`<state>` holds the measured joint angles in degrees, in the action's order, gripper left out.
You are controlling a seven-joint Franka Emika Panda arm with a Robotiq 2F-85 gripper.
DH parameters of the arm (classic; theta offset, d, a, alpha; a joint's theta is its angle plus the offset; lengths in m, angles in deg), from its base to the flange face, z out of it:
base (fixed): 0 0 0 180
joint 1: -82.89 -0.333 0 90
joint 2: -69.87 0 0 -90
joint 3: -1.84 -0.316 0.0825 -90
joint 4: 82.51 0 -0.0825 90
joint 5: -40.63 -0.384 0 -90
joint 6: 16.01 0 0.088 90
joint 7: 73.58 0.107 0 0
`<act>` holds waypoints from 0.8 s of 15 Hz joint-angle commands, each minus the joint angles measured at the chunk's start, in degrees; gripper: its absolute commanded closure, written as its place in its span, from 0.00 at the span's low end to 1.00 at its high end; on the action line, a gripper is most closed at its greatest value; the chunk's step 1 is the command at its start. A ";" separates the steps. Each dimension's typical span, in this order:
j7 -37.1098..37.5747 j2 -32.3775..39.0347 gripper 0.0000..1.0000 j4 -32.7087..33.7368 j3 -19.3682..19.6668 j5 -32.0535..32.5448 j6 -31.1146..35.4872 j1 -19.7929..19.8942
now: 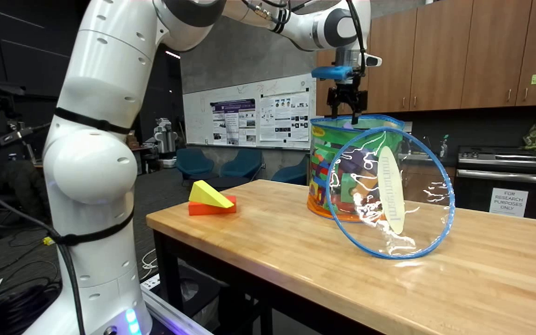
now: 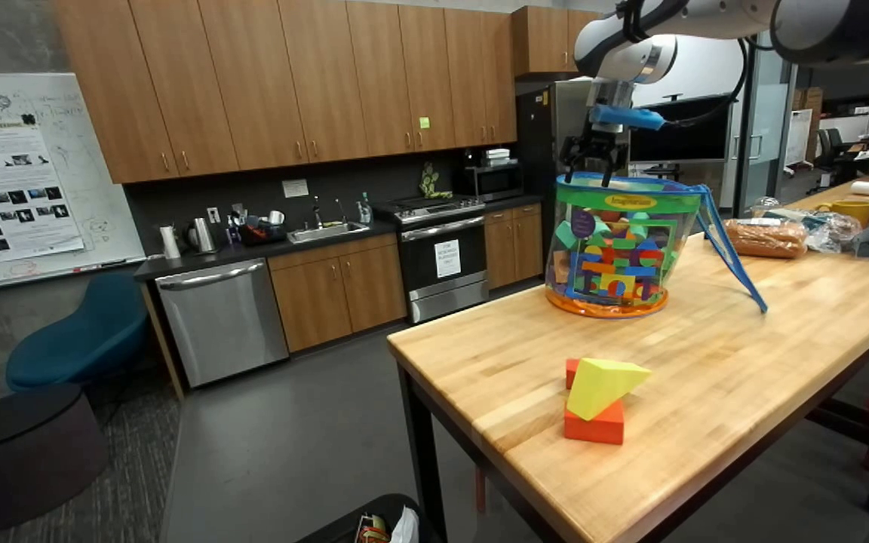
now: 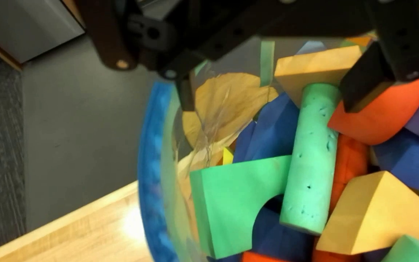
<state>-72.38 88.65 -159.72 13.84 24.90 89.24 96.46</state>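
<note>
— What stands on the wooden table, left to right?
— In an exterior view, a yellow wedge rests on a red block near the corner. Well apart stands a clear bag, a round lid slanting from it to the tabletop.

— And the gripper?
— It hangs over the bag's mouth, jaws spread wide, gripping nothing. In the wrist view, colored blocks fill the bag below: a green arch, then a pitted green cylinder, nearest the jaws.

— What could go wrong?
— Lowered off-center, the finger at the wrist view's left could land on the bag's blue rim and tip the bag. On the right, a red curved block lies near enough to be struck, jostling the pile.

— What is out of sight?
— Deeper blocks lie under the top layer, the gripper covers the wrist view's upper edge, and glare streaks the lid. How far the fingertips pass the rim is hard to judge.
</note>
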 commanded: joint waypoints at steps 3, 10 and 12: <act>7.48 0.07 0.00 -0.58 1.40 2.92 0.64 -0.50; 16.41 -1.57 0.00 -4.90 1.46 3.02 -0.55 -1.42; 19.52 -2.09 0.00 -6.16 1.65 3.64 -0.37 -1.87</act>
<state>-57.66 89.11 -162.69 14.81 26.93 89.21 95.83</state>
